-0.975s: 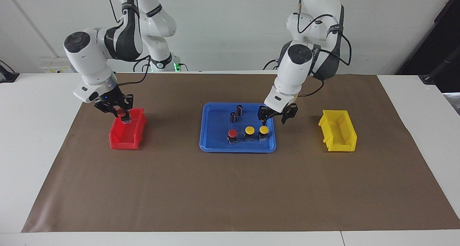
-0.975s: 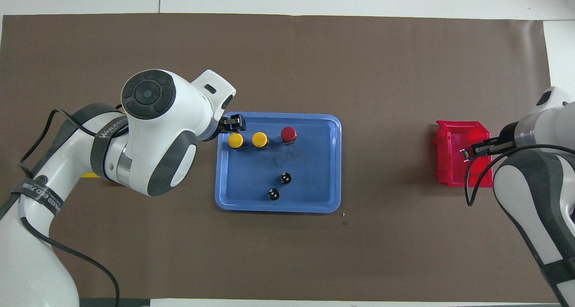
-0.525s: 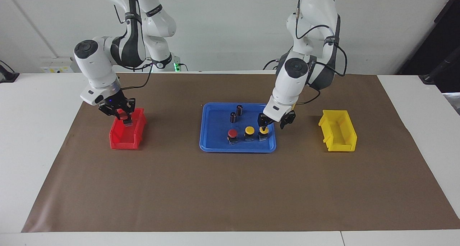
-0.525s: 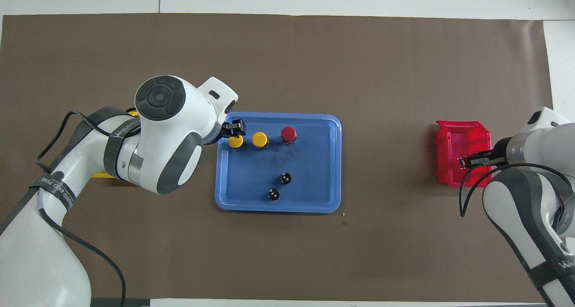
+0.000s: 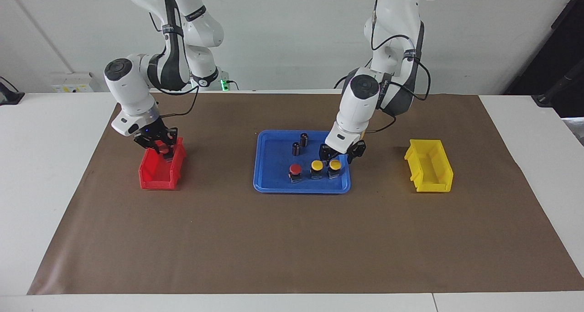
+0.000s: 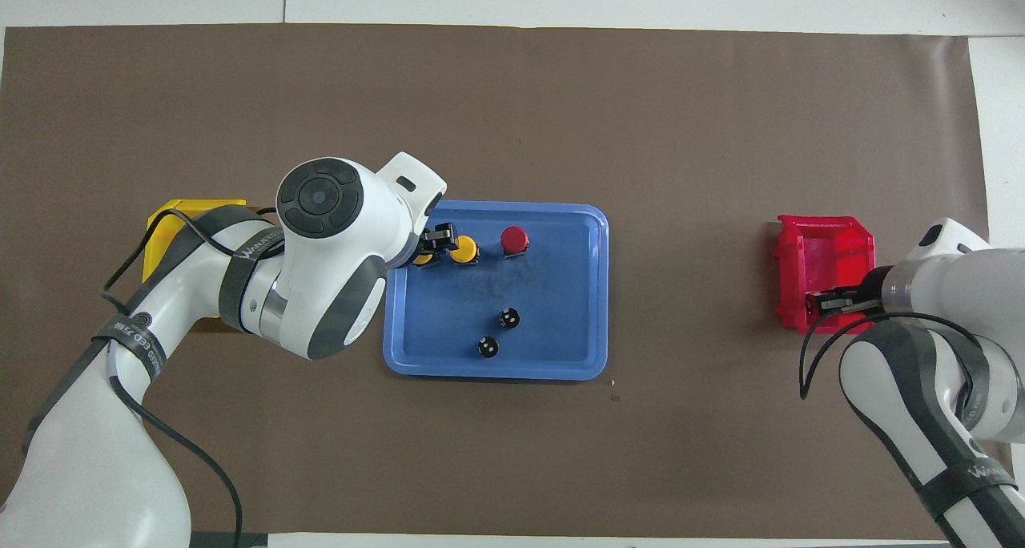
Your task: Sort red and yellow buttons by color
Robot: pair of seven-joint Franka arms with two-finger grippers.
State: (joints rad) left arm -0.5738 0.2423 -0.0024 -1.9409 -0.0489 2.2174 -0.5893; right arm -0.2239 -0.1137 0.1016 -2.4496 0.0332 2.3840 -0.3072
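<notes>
Two arms sort buttons from one tray into colour-matched bins.

On the desk (image 5: 68, 134), the blue tray (image 5: 269, 184) sits between the red bin (image 5: 155, 177) and yellow bin (image 5: 429, 175), so each arm serves its own end. The left gripper (image 5: 338, 153) hangs open over a yellow button (image 5: 335, 167); the right gripper (image 5: 160, 145), over the red bin, grips a red button (image 5: 164, 149). The other yellow button (image 5: 317, 168) and red button (image 5: 295, 171) wait in the tray.

Left arm hides most of the yellow bin (image 6: 172, 215)

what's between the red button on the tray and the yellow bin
Two yellow buttons beside the red button, the left gripper over them, then bare mat to the yellow bin; facing view.
</notes>
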